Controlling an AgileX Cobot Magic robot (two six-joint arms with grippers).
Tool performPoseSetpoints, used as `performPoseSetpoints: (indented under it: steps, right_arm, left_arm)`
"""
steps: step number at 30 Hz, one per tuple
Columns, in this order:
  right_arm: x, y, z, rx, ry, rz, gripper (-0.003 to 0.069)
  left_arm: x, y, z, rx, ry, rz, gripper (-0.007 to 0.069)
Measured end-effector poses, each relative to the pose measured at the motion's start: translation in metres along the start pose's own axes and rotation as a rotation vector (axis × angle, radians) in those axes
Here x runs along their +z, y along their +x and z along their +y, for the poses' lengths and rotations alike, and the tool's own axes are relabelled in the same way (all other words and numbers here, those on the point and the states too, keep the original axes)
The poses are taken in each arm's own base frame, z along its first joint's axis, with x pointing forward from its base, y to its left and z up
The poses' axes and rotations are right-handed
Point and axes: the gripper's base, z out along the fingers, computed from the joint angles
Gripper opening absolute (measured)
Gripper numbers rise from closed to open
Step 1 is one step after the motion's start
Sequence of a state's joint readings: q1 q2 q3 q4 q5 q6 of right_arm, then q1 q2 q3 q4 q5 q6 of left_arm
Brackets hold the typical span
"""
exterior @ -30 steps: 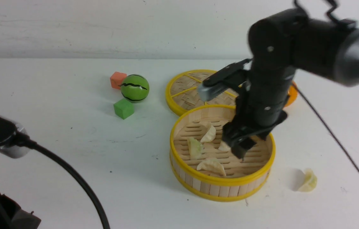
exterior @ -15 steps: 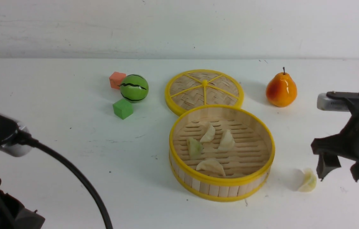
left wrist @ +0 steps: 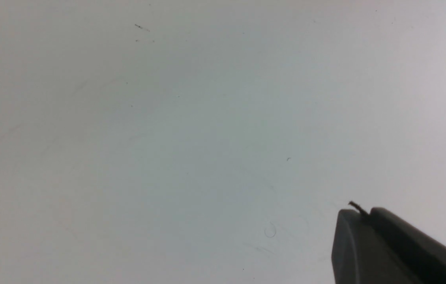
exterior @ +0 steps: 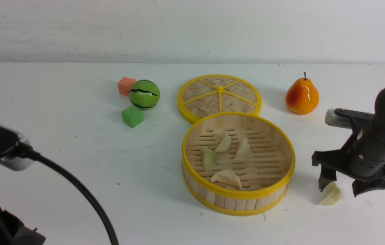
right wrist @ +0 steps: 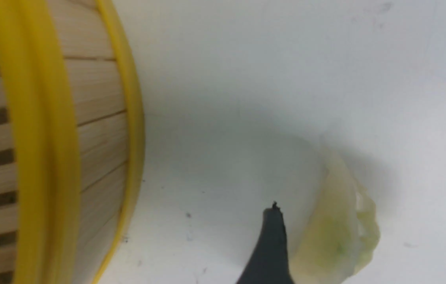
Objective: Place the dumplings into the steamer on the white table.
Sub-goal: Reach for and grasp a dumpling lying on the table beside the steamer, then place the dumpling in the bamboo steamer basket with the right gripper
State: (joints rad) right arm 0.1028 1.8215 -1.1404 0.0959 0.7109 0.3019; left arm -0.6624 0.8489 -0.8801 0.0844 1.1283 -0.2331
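Note:
The steamer (exterior: 238,200) stands on the white table (exterior: 59,153) with several pale dumplings (exterior: 227,177) lying on its slatted floor. One more greenish dumpling (exterior: 330,195) lies on the table just right of the steamer. My right gripper (exterior: 342,189) hangs low over it, open, one finger on each side. In the right wrist view that dumpling (right wrist: 333,236) sits close to one finger of the right gripper (right wrist: 371,205), with the steamer (right wrist: 89,98) wall beside it. My left gripper (left wrist: 355,211) is shut and empty above bare table.
The flat woven lid (exterior: 219,97) lies right behind the steamer. An orange pear (exterior: 301,97) stands behind my right arm. A striped green ball (exterior: 144,94), a green cube (exterior: 132,116) and an orange cube (exterior: 126,85) sit at the back left. My left arm's cable (exterior: 83,197) crosses the front left.
My right gripper rose out of the steamer, leaving a dumpling there, swung right and came down around the lone dumpling on the table. The left arm stayed put.

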Motion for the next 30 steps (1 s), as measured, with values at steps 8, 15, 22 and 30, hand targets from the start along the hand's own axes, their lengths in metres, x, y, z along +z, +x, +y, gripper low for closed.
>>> performPoseSetpoints:
  steps: [8, 15, 22, 30]
  right_arm:
    - [0.013, 0.003, 0.002, -0.020, -0.028, 0.051, 0.0384]
    - [0.007, 0.005, 0.003, -0.130, -0.025, 0.116, 0.0209]
    - [-0.076, -0.024, 0.043, -0.301, -0.093, -0.025, 0.0209]
    - [-0.134, -0.018, 0.128, -0.578, -0.204, -0.182, 0.0208]
  left_arm:
    - [0.000, 0.000, 0.000, 0.000, 0.000, 0.000, 0.0030]
    - [0.000, 0.000, 0.000, 0.000, 0.000, 0.000, 0.0039]
    - [0.000, 0.000, 0.000, 0.000, 0.000, 0.005, 0.0039]
    - [0.000, 0.000, 0.000, 0.000, 0.002, -0.004, 0.0047]
